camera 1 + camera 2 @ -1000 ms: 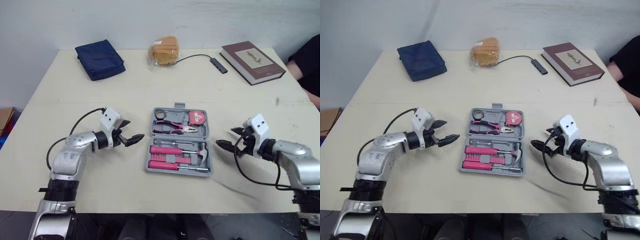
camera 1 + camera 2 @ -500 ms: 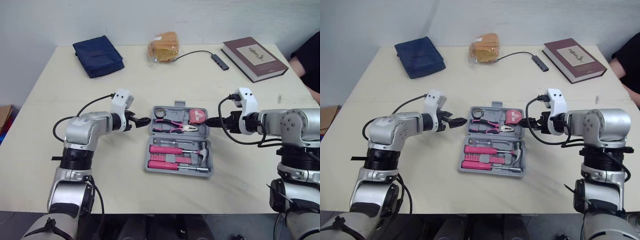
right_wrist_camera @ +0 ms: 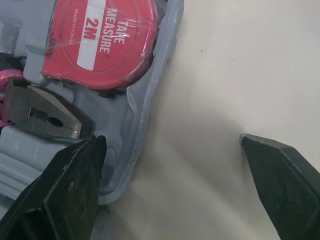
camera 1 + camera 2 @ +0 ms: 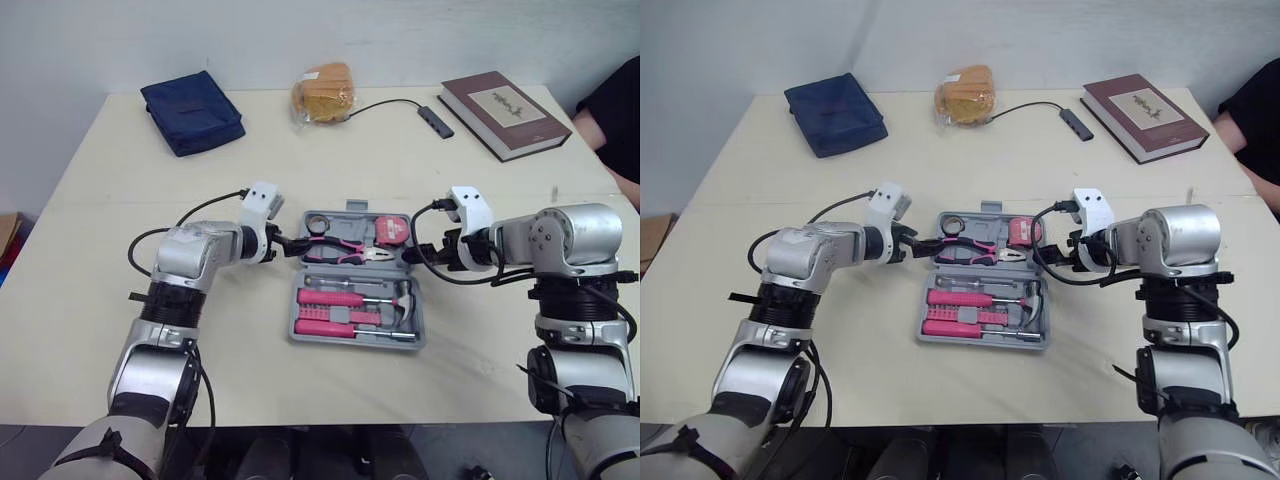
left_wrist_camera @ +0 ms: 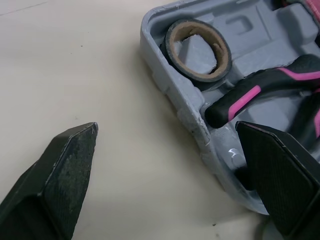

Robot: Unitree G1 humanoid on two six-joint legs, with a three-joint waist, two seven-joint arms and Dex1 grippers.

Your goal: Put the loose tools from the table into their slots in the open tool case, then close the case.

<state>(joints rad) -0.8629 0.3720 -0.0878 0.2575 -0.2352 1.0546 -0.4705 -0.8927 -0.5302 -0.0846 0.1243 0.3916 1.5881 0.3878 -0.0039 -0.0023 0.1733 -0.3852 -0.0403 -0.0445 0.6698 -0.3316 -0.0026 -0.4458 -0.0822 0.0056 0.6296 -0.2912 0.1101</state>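
We see a plain office or lab room: a cream table [image 4: 300,170] against a white wall [image 4: 300,40], with a book [image 4: 504,100], a navy pouch [image 4: 193,98], bagged bread [image 4: 324,92] and a cabled hub [image 4: 435,120].

The left gripper [image 4: 293,245] moved in from well off the left side of the tool case [image 4: 296,320] to its edge, by the roll of tape [image 4: 320,222]. The right gripper [image 4: 415,250] came in to the case's right edge, by the red tape measure [image 4: 390,230]. Each ended with one finger over the case and one outside it.
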